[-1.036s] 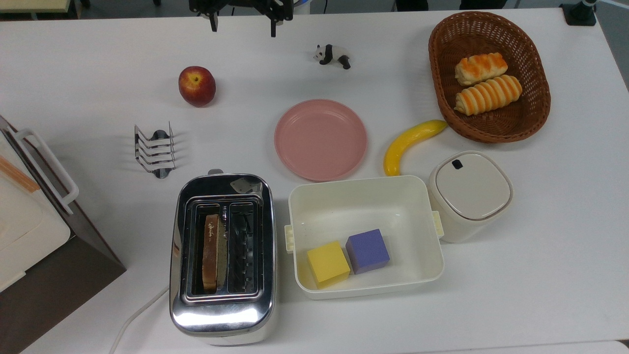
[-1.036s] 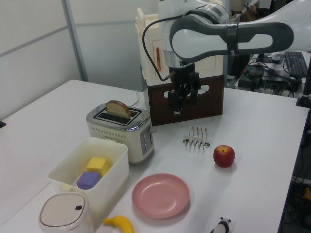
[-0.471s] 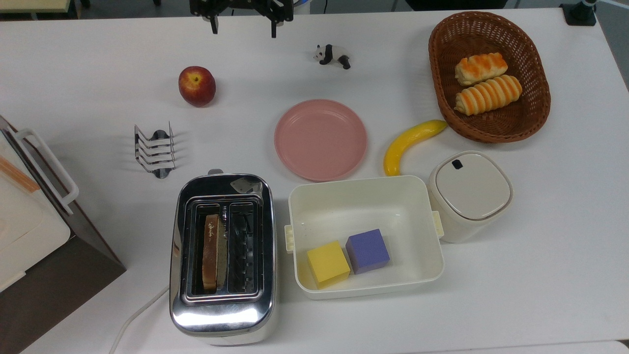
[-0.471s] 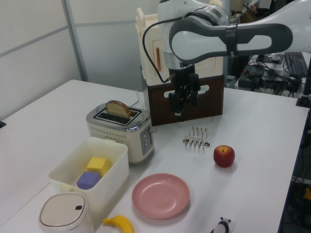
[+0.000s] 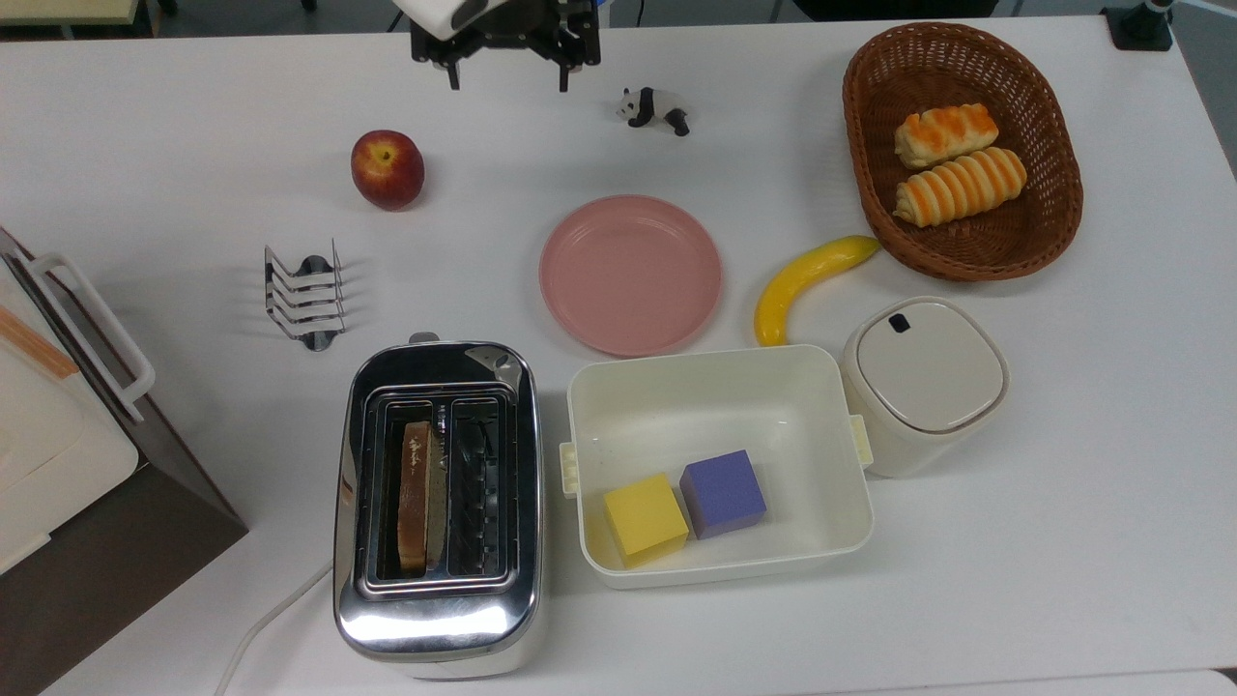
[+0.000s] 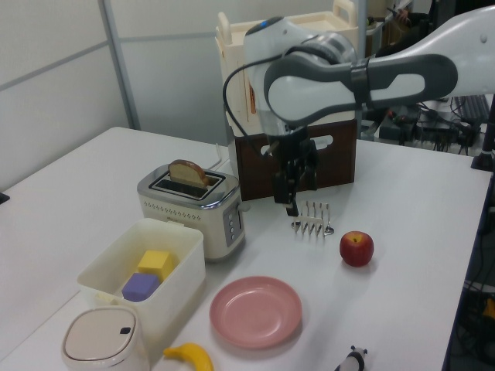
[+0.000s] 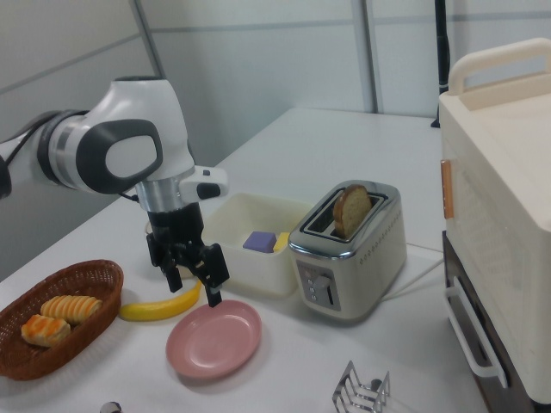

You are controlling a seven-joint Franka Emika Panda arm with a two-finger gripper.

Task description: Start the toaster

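The chrome two-slot toaster [image 5: 437, 590] stands near the front edge in the top view, with a slice of toast [image 5: 416, 493] upright in its left slot. A small lever [image 5: 422, 338] sticks out of the end that faces the toast rack. In the left view the toaster [image 6: 197, 212] is left of my gripper [image 6: 291, 202], which hangs in the air beside the rack. In the top view my gripper [image 5: 507, 82] is far from the toaster, at the table's far edge. In the right view my gripper [image 7: 194, 288] is open and empty above the pink plate, well left of the toaster [image 7: 349, 249].
A wire toast rack [image 5: 304, 295], an apple [image 5: 387, 169] and a pink plate [image 5: 630, 275] lie between gripper and toaster. Beside the toaster a white bin [image 5: 580, 406] holds yellow and purple cubes. A lidded container [image 5: 923, 382], banana [image 5: 807, 280], bread basket [image 5: 1053, 232], panda figure [image 5: 655, 108] and a big appliance [image 5: 58, 416] ring the table.
My gripper has come down and shifted to the top view's right, a little nearer the table's middle. Its fingers stay apart. Nothing on the table has moved.
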